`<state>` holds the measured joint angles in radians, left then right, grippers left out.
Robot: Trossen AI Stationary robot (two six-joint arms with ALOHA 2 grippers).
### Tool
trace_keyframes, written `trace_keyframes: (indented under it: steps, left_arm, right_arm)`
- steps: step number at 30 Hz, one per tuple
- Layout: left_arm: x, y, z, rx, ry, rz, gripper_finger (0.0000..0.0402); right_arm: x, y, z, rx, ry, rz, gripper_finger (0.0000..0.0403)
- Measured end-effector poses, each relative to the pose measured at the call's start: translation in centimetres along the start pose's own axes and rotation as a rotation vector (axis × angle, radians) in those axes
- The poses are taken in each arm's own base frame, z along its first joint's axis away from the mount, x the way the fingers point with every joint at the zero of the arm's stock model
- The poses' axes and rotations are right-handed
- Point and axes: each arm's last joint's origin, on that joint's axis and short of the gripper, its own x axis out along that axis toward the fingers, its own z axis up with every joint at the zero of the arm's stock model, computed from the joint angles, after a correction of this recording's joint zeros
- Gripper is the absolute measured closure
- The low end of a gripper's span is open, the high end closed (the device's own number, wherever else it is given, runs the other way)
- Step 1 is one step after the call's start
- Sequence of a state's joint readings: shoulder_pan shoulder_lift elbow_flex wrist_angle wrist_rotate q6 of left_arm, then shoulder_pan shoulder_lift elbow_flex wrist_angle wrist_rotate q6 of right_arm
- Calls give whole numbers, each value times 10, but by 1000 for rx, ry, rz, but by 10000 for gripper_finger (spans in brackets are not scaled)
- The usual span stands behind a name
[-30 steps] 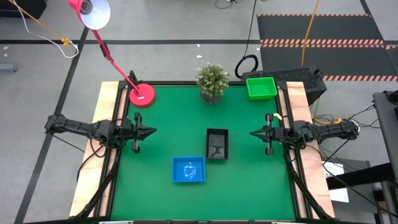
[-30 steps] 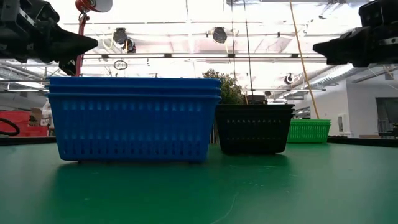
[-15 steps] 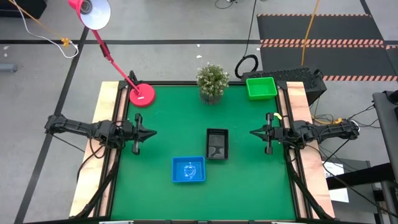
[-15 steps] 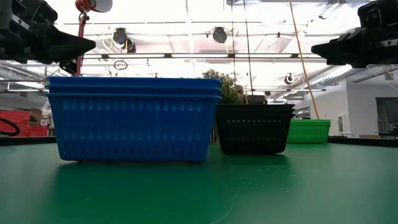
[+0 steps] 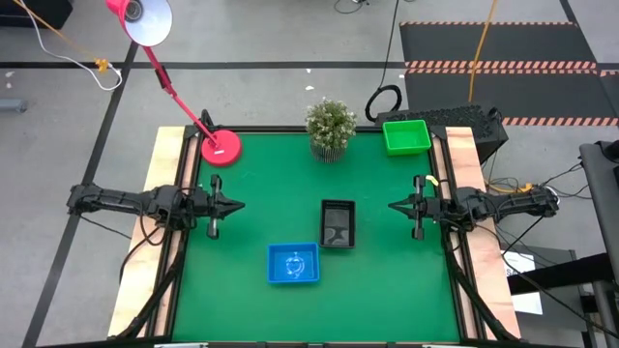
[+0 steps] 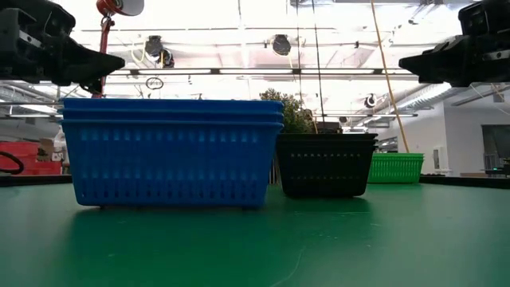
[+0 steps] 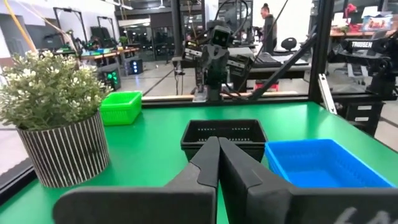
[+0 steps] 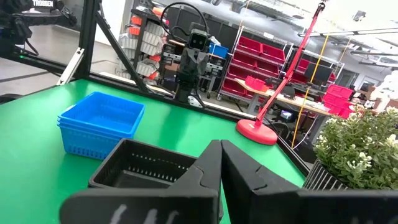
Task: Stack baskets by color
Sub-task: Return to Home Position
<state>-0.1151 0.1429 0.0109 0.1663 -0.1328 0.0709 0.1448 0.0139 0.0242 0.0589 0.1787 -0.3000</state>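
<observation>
Green table mat point(image 5: 251, 309) looks pretty much sorted at this point. Closest in, the left gripper point(image 5: 232, 204) is clenched on nothing, fingers pressed together, hanging over its own side edge of the mat. Compared with a second ago, that arm has barely moved. The right gripper point(image 5: 395, 207) is the same story, pinched closed and empty over the opposite edge, except it hasn't budged.

Nearest to them is the black stack point(image 5: 338, 222), sitting between the two grippers, closer to the right one and clear of both. The blue stack point(image 5: 292, 264) is near it, off the line between the grippers toward the front edge. Well beyond the right gripper, in the far corner on its side, is the green stack point(image 5: 406, 136). None of the three has shifted. The potted plant point(image 5: 330, 127) and red lamp base point(image 5: 221, 147) sit along the far edge, untouched.

My read: every colour has its own pile and nothing's loose, so the stacking is done and the arms are just parking. Can't count the layers, though.
</observation>
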Motion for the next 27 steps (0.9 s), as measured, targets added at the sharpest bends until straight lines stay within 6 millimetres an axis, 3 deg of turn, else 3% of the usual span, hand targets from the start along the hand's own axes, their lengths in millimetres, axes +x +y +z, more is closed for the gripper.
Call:
trace_keyframes:
  steps: [27]
  left_arm:
    - [0, 0, -1, 30, 11, -32, 385]
  right_arm:
    - [0, 0, 0, 0, 0, 0, 403]
